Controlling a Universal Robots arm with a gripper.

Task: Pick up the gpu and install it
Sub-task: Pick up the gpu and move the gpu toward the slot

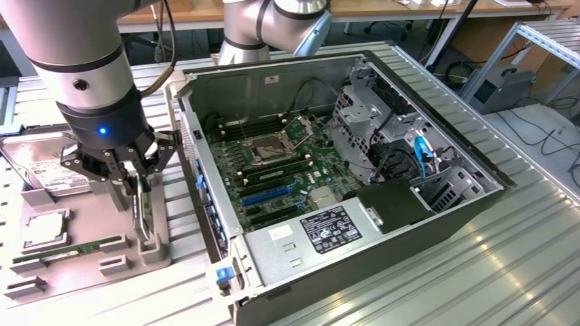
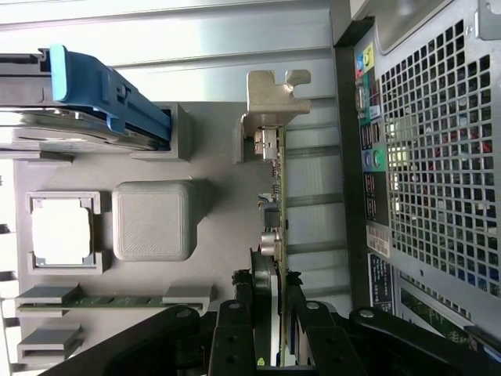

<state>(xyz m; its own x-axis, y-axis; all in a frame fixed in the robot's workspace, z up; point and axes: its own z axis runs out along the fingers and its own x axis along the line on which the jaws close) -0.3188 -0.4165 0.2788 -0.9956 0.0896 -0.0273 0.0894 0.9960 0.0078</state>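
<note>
Currently you have the gripper (image 1: 134,185) lowered over the grey fixture tray (image 1: 91,204), which lies at nine o'clock from the open computer case (image 1: 435,224) in the exterior view. Its fingers (image 2: 235,333) are clenched on the gpu (image 2: 275,196). In the wrist view one dark finger presses on each face of the card, and I see no gap between finger and card.

The card is held upright, with its lower long edge clear above a slotted holder block (image 1: 152,252) of the tray. I judge that it was stored like this so both flat faces were free for fingers coming from above. It also gives the card the posture it needs to go down into a slot of the motherboard (image 1: 272,170). The metal bracket (image 2: 270,98) reaches out clear of the fingers, so the grip does not cover it.

The card itself is thin and flat, and it looks dark in the exterior view. From above you see it edge-on as a narrow pale-green line with small parts along it. A rounded dark part sits close to the fingers, perhaps a cooler. The bracket is silvery, bent over at its end and notched.

The hard drive (image 1: 41,170) and the memory stick (image 1: 73,250) lie on the same tray, at about nine and seven o'clock from the gripper and apart from it.
</note>
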